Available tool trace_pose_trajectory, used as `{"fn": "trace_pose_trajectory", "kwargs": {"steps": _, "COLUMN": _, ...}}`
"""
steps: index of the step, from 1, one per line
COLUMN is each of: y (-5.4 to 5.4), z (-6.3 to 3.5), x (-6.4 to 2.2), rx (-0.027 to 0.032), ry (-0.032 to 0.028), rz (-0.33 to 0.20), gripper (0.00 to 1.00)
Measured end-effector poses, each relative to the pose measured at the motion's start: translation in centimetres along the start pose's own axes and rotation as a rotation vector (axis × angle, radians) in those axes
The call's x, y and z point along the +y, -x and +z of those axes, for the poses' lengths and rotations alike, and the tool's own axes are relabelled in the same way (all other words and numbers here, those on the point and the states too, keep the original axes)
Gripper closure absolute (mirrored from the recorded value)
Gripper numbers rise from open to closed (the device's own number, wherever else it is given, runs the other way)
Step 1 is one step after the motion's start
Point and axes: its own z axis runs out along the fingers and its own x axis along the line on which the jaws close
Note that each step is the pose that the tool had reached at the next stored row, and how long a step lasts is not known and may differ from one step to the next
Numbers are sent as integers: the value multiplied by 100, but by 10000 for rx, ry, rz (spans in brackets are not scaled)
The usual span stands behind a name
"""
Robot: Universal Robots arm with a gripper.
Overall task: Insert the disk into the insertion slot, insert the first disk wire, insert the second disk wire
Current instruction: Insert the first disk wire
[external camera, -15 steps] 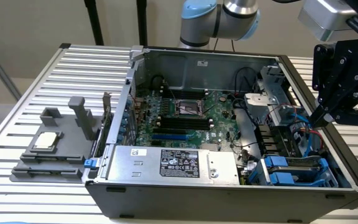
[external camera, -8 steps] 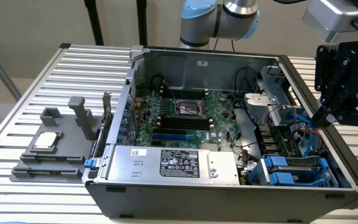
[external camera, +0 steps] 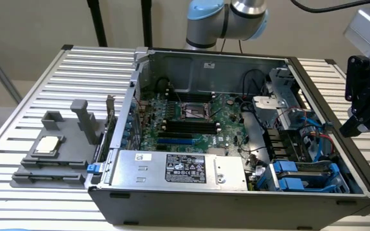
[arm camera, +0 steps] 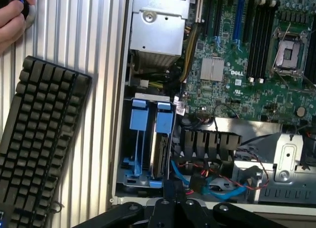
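Gripper: Nearest to the wrist camera you have the black gripper (arm camera: pixel 171 203). Its jaws are pressed together and pinch nothing.
Gripper position: In the exterior view it hangs over the case edge on the exterior view's right, above the drive corner, and touches nothing.
Disk: The disk (arm camera: pixel 161 154) stands on its edge in its blue carrier inside the insertion slot (arm camera: pixel 138 139), next to the power-supply box (arm camera: pixel 158 30). It looks seated, but you cannot confirm how deep it sits.
Wires: A blue cable (arm camera: pixel 217 192) and thin red and black leads (arm camera: pixel 210 174) lie just beside the slot, between it and the gripper. Whether any plug sits in the disk is hidden.
Step in hand: I judge that the disk step is done and the wire steps are open.
What the move calls for: In my opinion, the jaws must spread before they can take a plug. The corner is narrow and the cable is springy, so you need a straight, well aligned push.
Around: A keyboard (arm camera: pixel 39 149) and a person's hand (arm camera: pixel 14 13) rest on the ribbed table (arm camera: pixel 106 50), apart from the case.
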Motion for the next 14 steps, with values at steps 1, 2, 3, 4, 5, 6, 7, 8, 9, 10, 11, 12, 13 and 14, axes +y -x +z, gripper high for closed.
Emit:
{"fn": "trace_pose_trajectory", "kwargs": {"steps": 1, "y": -5, "z": 22, "x": -43, "rx": 10, "ry": 1, "rz": -5, "gripper": 89}}
{"fn": "trace_pose_trajectory", "kwargs": {"steps": 2, "y": -10, "z": 45, "x": -84, "rx": 20, "ry": 2, "rz": -10, "gripper": 89}}
{"fn": "trace_pose_trajectory", "kwargs": {"steps": 3, "y": -15, "z": 66, "x": -118, "rx": 31, "ry": 4, "rz": -19, "gripper": 89}}
{"fn": "trace_pose_trajectory", "kwargs": {"steps": 4, "y": -18, "z": 87, "x": -141, "rx": 32, "ry": 5, "rz": -34, "gripper": 89}}
{"fn": "trace_pose_trajectory", "kwargs": {"steps": 5, "y": -21, "z": 106, "x": -152, "rx": 30, "ry": 7, "rz": -58, "gripper": 89}}
{"fn": "trace_pose_trajectory", "kwargs": {"steps": 6, "y": -22, "z": 125, "x": -154, "rx": 27, "ry": 8, "rz": -88, "gripper": 89}}
{"fn": "trace_pose_trajectory", "kwargs": {"steps": 7, "y": -24, "z": 144, "x": -152, "rx": 22, "ry": 12, "rz": -128, "gripper": 89}}
{"fn": "trace_pose_trajectory", "kwargs": {"steps": 8, "y": -25, "z": 162, "x": -150, "rx": 18, "ry": 15, "rz": -170, "gripper": 89}}
{"fn": "trace_pose_trajectory", "kwargs": {"steps": 9, "y": -27, "z": 180, "x": -148, "rx": 14, "ry": 18, "rz": -208, "gripper": 89}}
{"fn": "trace_pose_trajectory", "kwargs": {"steps": 10, "y": -28, "z": 197, "x": -147, "rx": 12, "ry": 21, "rz": -241, "gripper": 89}}
{"fn": "trace_pose_trajectory", "kwargs": {"steps": 11, "y": -30, "z": 216, "x": -145, "rx": 7, "ry": 22, "rz": -265, "gripper": 89}}
{"fn": "trace_pose_trajectory", "kwargs": {"steps": 12, "y": -31, "z": 233, "x": -143, "rx": 7, "ry": 24, "rz": -281, "gripper": 89}}
{"fn": "trace_pose_trajectory", "kwargs": {"steps": 13, "y": -32, "z": 252, "x": -141, "rx": 5, "ry": 25, "rz": -297, "gripper": 89}}
{"fn": "trace_pose_trajectory", "kwargs": {"steps": 14, "y": -33, "z": 268, "x": -139, "rx": 3, "ry": 26, "rz": -311, "gripper": 89}}
